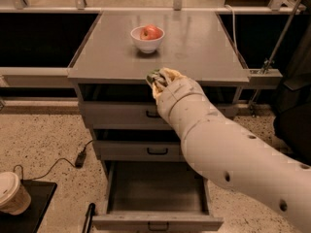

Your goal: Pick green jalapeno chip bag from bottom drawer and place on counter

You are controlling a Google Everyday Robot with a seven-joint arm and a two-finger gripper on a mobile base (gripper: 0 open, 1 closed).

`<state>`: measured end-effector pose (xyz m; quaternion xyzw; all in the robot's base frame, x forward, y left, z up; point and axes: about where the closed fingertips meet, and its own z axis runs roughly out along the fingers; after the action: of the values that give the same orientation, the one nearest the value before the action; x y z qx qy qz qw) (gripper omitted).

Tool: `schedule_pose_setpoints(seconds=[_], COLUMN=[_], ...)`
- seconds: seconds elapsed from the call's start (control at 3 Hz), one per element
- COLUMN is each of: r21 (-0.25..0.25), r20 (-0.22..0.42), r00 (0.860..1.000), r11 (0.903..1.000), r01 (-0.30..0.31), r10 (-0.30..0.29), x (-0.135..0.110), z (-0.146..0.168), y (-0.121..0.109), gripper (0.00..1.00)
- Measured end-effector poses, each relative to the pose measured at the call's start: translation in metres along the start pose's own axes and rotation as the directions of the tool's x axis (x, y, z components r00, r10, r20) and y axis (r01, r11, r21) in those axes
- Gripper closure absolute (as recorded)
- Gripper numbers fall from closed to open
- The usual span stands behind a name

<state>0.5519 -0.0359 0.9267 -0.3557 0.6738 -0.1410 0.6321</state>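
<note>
My gripper is at the end of the white arm, level with the front edge of the counter, near its middle. It is shut on the green jalapeno chip bag, of which only a small crumpled green part shows past the wrist. The fingers hide the rest of the bag. The bottom drawer is pulled open below, and its grey inside shows nothing in it.
A white bowl with a red apple stands at the counter's back middle. The two upper drawers are shut. A paper cup sits on a black stand at lower left. A cable lies on the floor. A dark chair is at right.
</note>
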Motion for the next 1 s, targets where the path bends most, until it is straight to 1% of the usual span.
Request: schedule_pose_setpoints(seconds=[0.33, 0.67, 1.0], r21=[-0.001, 0.030, 0.136], r20=[-0.001, -0.009, -0.039], r00=[1.000, 0.999, 0.999], r11=[1.0000, 0.9990, 0.9906], r01=[-0.001, 0.031, -0.005], r10=[0.001, -0.031, 0.010], x=[0.001, 0.002, 0.003], z=[0.000, 0.012, 0.063], y=[0.000, -0.017, -0.079], gripper=[1.00, 1.00, 1.00])
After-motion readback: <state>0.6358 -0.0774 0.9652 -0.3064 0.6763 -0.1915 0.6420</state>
